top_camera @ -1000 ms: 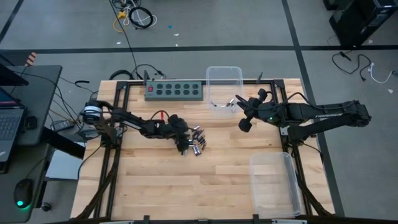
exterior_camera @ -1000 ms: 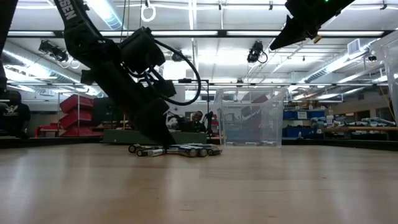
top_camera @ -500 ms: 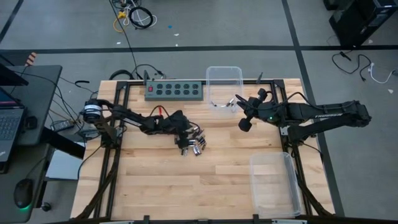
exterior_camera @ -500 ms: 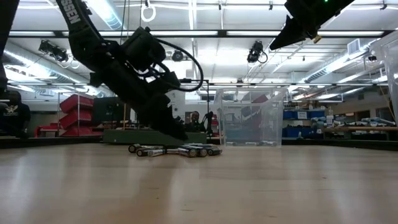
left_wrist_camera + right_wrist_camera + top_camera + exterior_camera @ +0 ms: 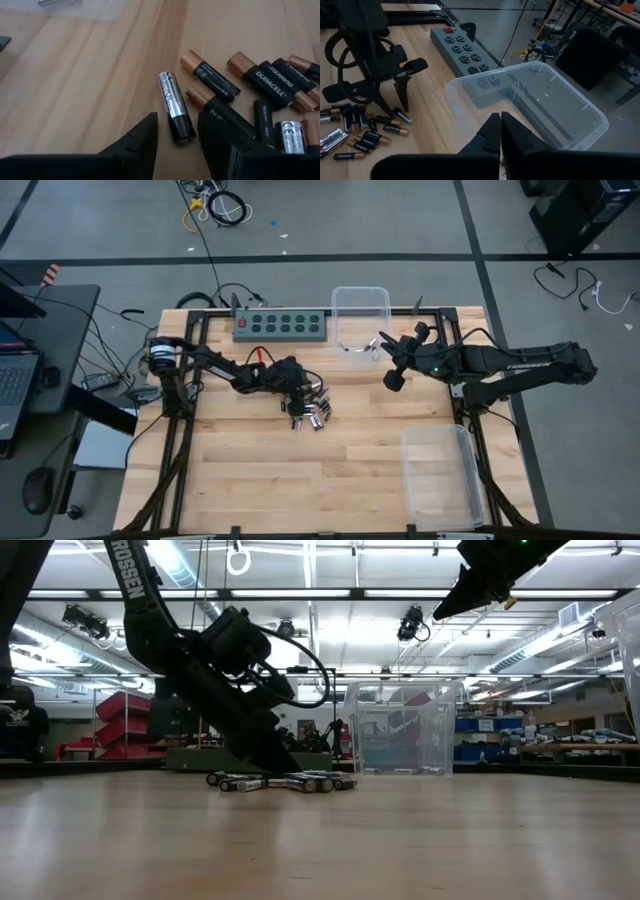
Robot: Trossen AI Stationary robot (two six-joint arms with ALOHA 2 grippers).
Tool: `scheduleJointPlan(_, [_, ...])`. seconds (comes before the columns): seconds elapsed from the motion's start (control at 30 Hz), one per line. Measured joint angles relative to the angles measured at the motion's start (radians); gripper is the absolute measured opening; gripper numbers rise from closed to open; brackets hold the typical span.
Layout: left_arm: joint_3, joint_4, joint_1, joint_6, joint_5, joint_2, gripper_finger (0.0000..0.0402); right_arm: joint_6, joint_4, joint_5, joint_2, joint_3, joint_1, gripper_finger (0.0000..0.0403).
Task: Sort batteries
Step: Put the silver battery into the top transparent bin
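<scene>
Tabletop [image 5: 75,75] bears a silver battery [image 5: 175,106] between the left arm's open jaws.

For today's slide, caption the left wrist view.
Open left gripper straddles a silver battery beside the battery pile.

Both arms: matte black segmented links, looped black cabling. Left arm [image 5: 150,615] bears white lettering; wedge-shaped black fingers [image 5: 135,145].

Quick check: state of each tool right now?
Left tool: open, straddling the end of a silver battery, nothing held.
Right tool: shut, empty, raised beside the clear bin.
</scene>
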Motion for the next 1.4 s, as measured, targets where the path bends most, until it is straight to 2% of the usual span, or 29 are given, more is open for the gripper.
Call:
scheduleJointPlan(0.3, [0.002, -0.007, 0.018, 0.009, -0.001, 0.002, 0.0131, 0.000, 0.000, 0.000, 0.000, 0.000, 0.000, 0.0002])
scheduleJointPlan(0.4, [0.001, -0.013, 0.023, 0.013, -0.012, 0.003, 0.0101, -0.042, 0.026, 0.000, 0.000, 0.000, 0.000, 0.0002])
scheduleJointPlan(0.57, [0.000, -0.014, 0.023, 0.028, -0.058, 0.003, 0.0026, -0.185, 0.215, 0.000, 0.000, 0.000, 0.000, 0.0001])
scheduleJointPlan(0.7, [-0.001, 0.009, 0.023, 0.030, -0.073, 0.003, 0.0025, -0.241, 0.300, 0.000, 0.000, 0.000, 0.000, 0.0000])
scheduleJointPlan(0.87, [-0.004, -0.017, 0.005, 0.038, -0.096, -0.031, 0.0025, -0.227, 0.276, 0.000, 0.000, 0.000, 0.000, 0.0002])
scheduleJointPlan(1.07, [-0.006, -0.078, -0.002, 0.077, -0.184, -0.116, 0.0025, -0.210, 0.300, 0.008, 0.000, 0.000, 0.000, 0.0002])
scheduleJointPlan(1.4, [-0.005, -0.055, -0.003, 0.142, -0.165, -0.254, 0.0025, -0.209, 0.298, 0.015, 0.000, 0.000, -0.010, 0.0000])
